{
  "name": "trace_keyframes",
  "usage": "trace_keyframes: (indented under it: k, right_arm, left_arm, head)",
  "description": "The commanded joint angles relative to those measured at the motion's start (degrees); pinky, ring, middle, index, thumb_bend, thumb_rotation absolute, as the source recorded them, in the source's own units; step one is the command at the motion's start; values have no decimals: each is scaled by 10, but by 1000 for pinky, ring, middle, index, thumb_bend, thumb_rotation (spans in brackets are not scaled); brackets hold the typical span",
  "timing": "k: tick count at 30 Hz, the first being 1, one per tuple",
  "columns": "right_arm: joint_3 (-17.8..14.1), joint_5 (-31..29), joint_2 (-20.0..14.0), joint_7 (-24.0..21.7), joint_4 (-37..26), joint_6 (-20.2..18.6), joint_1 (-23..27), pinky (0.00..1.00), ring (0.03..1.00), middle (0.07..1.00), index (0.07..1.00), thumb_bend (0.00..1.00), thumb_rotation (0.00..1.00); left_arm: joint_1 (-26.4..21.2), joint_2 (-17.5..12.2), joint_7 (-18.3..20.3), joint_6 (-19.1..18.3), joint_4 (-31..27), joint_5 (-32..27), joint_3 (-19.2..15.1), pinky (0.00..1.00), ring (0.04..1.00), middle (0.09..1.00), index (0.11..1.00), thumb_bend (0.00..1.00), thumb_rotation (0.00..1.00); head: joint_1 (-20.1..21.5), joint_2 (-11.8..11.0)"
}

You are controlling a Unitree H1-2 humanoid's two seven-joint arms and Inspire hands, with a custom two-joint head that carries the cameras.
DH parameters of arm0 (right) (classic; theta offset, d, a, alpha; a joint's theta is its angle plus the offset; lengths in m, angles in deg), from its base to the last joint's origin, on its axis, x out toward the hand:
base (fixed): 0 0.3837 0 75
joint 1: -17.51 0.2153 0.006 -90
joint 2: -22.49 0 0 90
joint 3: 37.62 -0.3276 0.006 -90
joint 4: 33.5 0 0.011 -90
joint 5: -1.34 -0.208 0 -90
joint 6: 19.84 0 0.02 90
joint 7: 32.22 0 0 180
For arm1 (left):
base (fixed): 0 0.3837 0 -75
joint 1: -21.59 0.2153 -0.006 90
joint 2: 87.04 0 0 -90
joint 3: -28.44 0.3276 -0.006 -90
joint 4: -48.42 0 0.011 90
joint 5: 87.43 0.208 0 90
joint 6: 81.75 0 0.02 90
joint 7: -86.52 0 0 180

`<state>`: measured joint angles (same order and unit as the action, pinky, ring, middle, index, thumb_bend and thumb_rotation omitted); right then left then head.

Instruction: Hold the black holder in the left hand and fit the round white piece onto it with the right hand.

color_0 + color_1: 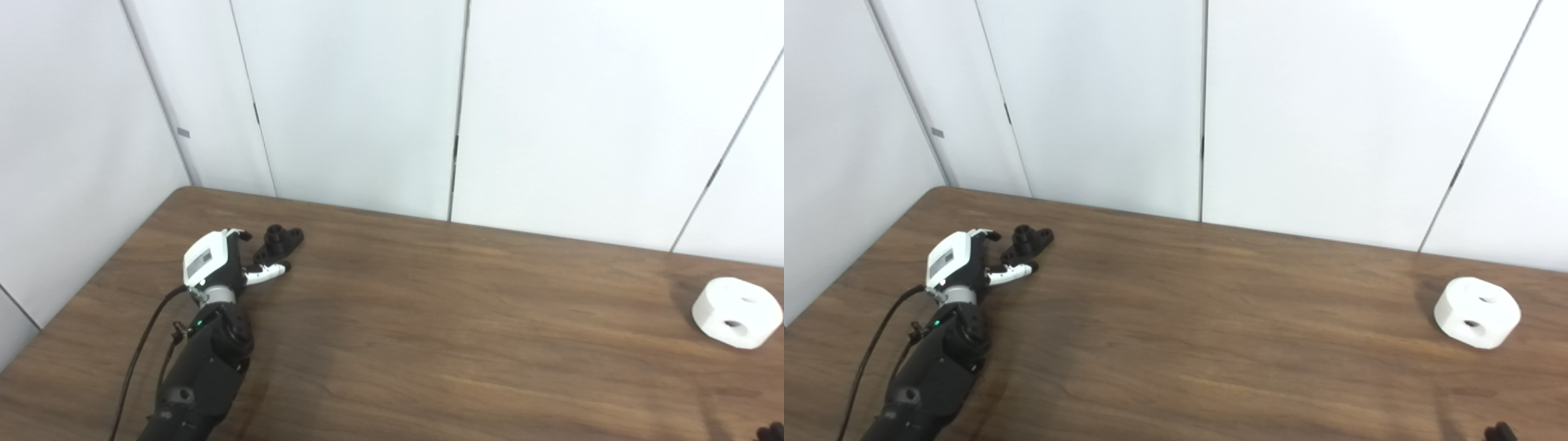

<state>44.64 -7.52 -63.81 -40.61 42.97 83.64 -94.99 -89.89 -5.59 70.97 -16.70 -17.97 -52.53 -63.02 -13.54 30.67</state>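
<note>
Black left arm with a green light, trailing cable, white-backed left hand (215, 260).

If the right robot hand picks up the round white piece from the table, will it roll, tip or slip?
The round white piece lies flat on a broad face, so it probably won't roll or tip. It looks rigid and chunky, likely solid plastic, so it should not flex. Its smooth curved wall might slip in the fingers; the two holes on top may offer purchase.

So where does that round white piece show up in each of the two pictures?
Left eye view: round white piece lies on the table at the far right edge.
Right eye view: it lies at the right, further from the picture's edge.
Shared landmark: the dark wall seam slanting down behind it.
</note>
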Motion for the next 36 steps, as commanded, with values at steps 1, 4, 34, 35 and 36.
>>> trace_keyframes:
  k: [1,4,34,35,36]
  right_arm:
    - [2,-1,-6,-4,-4,-5,-12,1000,1000,1000,1000,671,1000]
    - [2,-7,-7,-6,-5,-7,-12,1000,1000,1000,1000,669,1000]
    - [3,-8,-7,-1,-22,-25,-21,1000,1000,1000,1000,641,1000]
    - [3,-8,-7,-1,-23,-26,-21,1000,1000,1000,1000,642,1000]
    - [3,-8,-7,-1,-23,-27,-21,1000,1000,1000,1000,643,1000]
  left_arm:
    - [-20,-19,-16,-2,-5,6,-1,956,962,916,781,877,297]
    - [-20,-19,-15,-1,-6,3,-1,960,962,916,780,878,296]
    - [-23,-22,-35,45,7,-13,24,944,905,821,485,526,67]
    - [-23,-21,-37,48,8,-14,24,941,899,816,485,525,63]
    - [-23,-21,-38,49,9,-16,23,937,894,809,485,525,58]
  head:
    - [-1,1]
    - [-1,2]
    - [4,12]
    - [4,12]
    - [4,12]
